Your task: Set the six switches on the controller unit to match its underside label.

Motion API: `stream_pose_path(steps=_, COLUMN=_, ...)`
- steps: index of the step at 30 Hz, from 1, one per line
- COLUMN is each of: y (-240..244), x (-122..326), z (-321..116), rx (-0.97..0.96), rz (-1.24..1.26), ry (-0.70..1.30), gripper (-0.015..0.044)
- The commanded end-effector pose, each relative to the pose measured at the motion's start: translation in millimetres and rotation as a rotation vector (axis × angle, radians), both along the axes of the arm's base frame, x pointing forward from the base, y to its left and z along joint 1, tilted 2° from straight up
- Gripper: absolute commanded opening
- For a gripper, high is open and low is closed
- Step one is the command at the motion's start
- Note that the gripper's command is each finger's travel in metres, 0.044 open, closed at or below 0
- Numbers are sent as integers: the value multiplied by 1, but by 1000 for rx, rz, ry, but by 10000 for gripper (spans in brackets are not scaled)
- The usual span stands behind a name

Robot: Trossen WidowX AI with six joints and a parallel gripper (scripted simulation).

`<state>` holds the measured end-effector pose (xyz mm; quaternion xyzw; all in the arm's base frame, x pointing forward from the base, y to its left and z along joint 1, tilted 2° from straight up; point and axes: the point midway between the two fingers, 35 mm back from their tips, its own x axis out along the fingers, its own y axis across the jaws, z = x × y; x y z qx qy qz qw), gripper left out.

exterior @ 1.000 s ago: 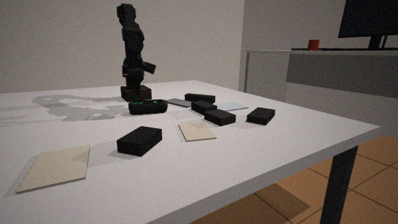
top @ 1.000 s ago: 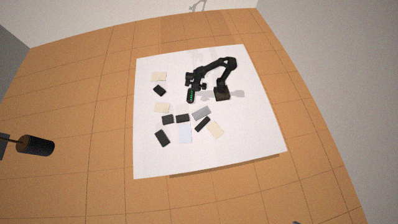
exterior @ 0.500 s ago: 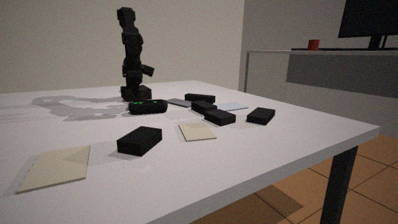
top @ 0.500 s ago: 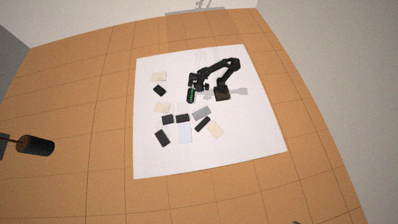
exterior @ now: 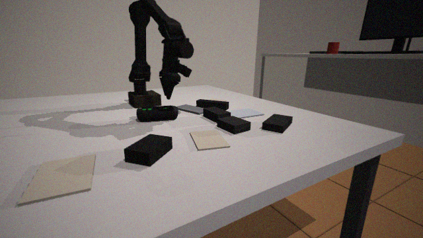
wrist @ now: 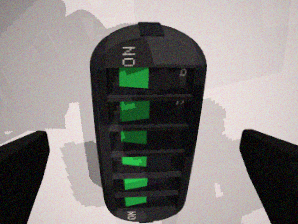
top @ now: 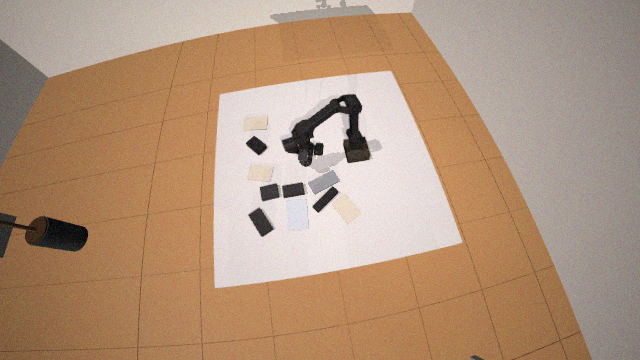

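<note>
Six green switch ends plain in wrist view, few in exterior, pincer (exterior: 168, 98) (wrist: 147, 141) spread above controller (top: 306, 159) (exterior: 157, 114) (wrist: 150, 50).

Six black blocks (exterior: 149, 150) (roughly), three beige plates (exterior: 209, 140)
</note>
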<state>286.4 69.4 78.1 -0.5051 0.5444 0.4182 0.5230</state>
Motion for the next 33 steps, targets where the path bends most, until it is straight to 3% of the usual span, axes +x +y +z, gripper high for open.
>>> stream_pose_path(steps=1, y=14, x=6, z=3, rx=-32, rz=-2, ry=26, gripper=440)
stream_pose_path(steps=33, y=16, x=11, z=-45, rx=-30, rz=-2, ry=32, gripper=440)
